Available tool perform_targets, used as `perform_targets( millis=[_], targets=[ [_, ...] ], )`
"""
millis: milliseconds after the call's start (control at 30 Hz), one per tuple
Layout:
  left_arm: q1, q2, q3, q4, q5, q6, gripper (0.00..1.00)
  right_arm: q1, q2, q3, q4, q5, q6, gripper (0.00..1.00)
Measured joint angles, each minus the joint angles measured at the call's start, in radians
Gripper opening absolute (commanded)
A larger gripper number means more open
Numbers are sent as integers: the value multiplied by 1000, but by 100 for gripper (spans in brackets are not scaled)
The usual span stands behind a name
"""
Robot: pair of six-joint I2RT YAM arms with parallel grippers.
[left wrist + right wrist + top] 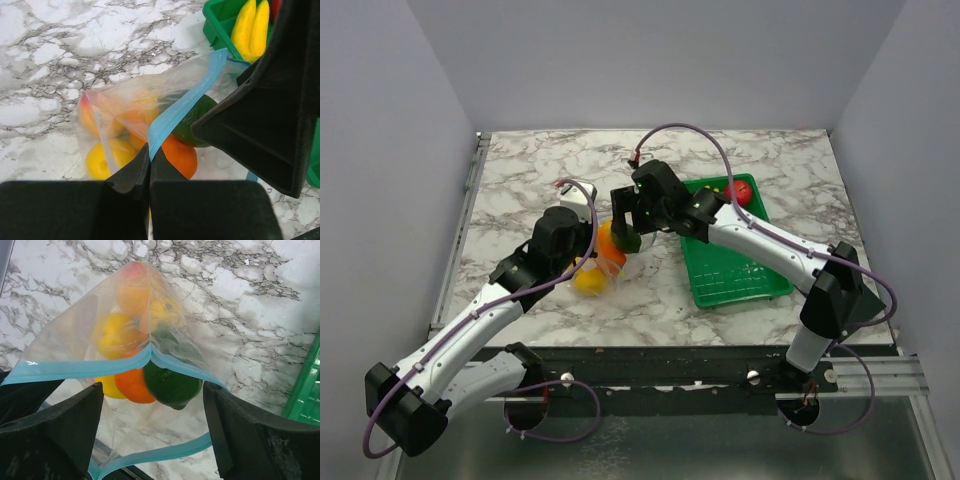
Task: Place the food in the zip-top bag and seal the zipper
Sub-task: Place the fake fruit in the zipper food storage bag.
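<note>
The zip-top bag (603, 262) lies on the marble table, its mouth held open. It holds yellow, orange and reddish fruits. My left gripper (149, 152) is shut on the zipper (185, 102), the light blue strip of the upper lip. A dark green fruit (172, 382) and an orange one (132, 385) sit just inside the mouth, beside a yellow lemon (102, 160). My right gripper (152, 390) is open and empty, its fingers on either side of the mouth above the green fruit. A yellow banana bunch (250, 25) and a red fruit (741, 192) lie in the tray.
The green ribbed tray (740, 280) stands right of the bag, its edge also in the right wrist view (305, 395). Both grippers crowd together over the bag near the table's middle (620, 235). Grey walls close in the table on three sides.
</note>
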Motion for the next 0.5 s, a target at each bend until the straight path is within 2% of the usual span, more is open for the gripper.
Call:
perform_targets(
  millis=[267, 500],
  targets=[
    [0, 0, 0, 0, 0, 0, 0, 0, -112, -36, 2, 13, 3, 84],
    [2, 0, 0, 0, 0, 0, 0, 0, -241, -67, -19, 111, 2, 84]
  ],
)
